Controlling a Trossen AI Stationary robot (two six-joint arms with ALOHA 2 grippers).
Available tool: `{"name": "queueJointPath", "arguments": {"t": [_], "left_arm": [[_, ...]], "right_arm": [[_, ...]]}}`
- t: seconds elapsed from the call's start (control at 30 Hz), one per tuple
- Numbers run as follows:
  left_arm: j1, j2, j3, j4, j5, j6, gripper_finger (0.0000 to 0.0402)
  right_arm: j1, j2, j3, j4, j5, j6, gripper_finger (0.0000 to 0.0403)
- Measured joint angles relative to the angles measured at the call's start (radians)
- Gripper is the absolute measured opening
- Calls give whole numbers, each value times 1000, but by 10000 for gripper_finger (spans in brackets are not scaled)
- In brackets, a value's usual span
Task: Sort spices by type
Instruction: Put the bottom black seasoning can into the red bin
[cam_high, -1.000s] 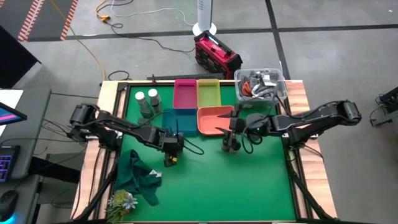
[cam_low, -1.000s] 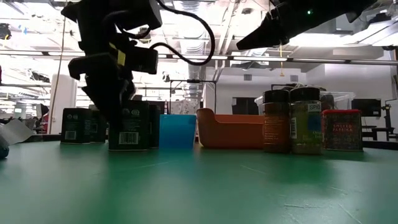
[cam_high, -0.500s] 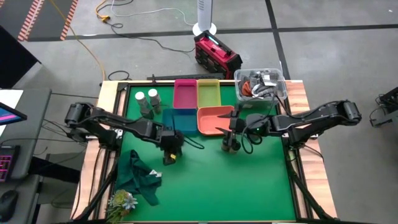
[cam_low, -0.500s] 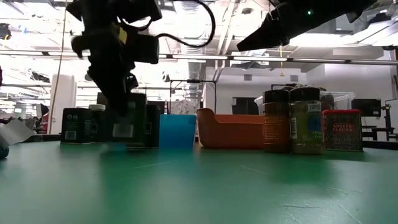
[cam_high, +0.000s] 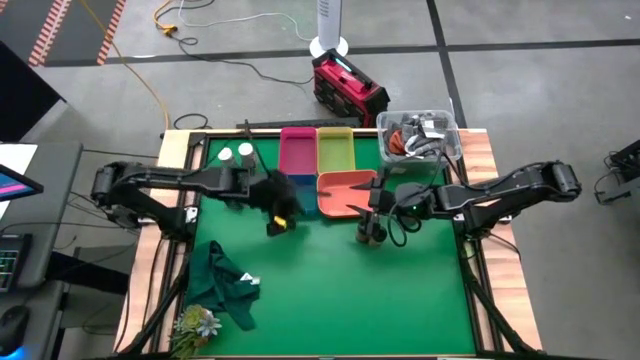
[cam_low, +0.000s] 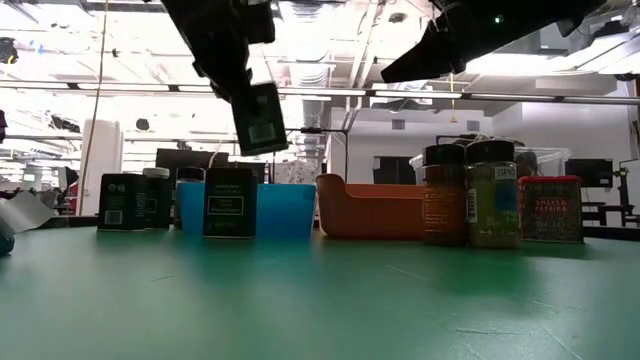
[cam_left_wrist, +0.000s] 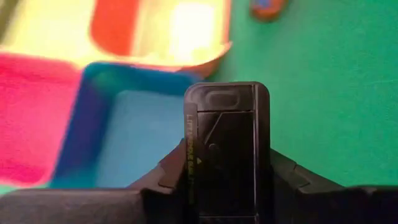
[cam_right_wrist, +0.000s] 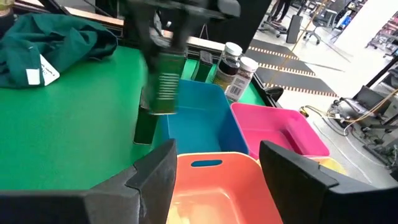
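My left gripper (cam_high: 279, 212) is shut on a dark boxy tin (cam_left_wrist: 227, 143), held in the air over the near edge of the blue tray (cam_high: 297, 186). The tin also shows in the low view (cam_low: 259, 118). A second dark tin (cam_low: 229, 202) stands on the table in front of that tray. My right gripper (cam_high: 366, 206) is open and empty above two dark round jars (cam_low: 468, 194). A magenta-red cube tin (cam_low: 549, 208) stands beside the jars. Two white-topped jars (cam_high: 239, 152) stand at the far left. My left gripper pinches the dark tin by its two broad sides (cam_left_wrist: 189, 168) between its two fingers (cam_left_wrist: 281, 177). The tin's lid end points toward the wrist. The fingers slant down from above. The tin is lifted clear of the table and hangs tilted (cam_low: 259, 118).
Pink (cam_high: 298, 150), yellow-green (cam_high: 336, 148) and orange (cam_high: 345, 192) trays sit around the blue one at the far middle. A clear bin of cables (cam_high: 418, 135) stands at the far right. A green cloth (cam_high: 225, 285) and a flower (cam_high: 195, 322) lie at the near left.
My left gripper has risen with the dark tin and gone toward the table's far edge, up to the blue tray. The tin has been lifted clear of the table and now hangs tilted. The second tin has stayed standing.
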Motion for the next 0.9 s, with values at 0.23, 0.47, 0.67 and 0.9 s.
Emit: {"name": "queueJointPath", "arguments": {"t": [0.23,0.47,0.67,0.9], "left_arm": [[198,18,3,17,-41,69,125],[333,39,13,-34,33,153,125],[305,37,17,-109,45,233,125],[241,47,16,-181,41,279,125]], "right_arm": [[-21,0,0,-12,-1,34,260],[-26,0,0,-42,-23,45,260],[-39,0,0,-51,-23,47,260],[-45,0,0,-67,-23,60,260]]}}
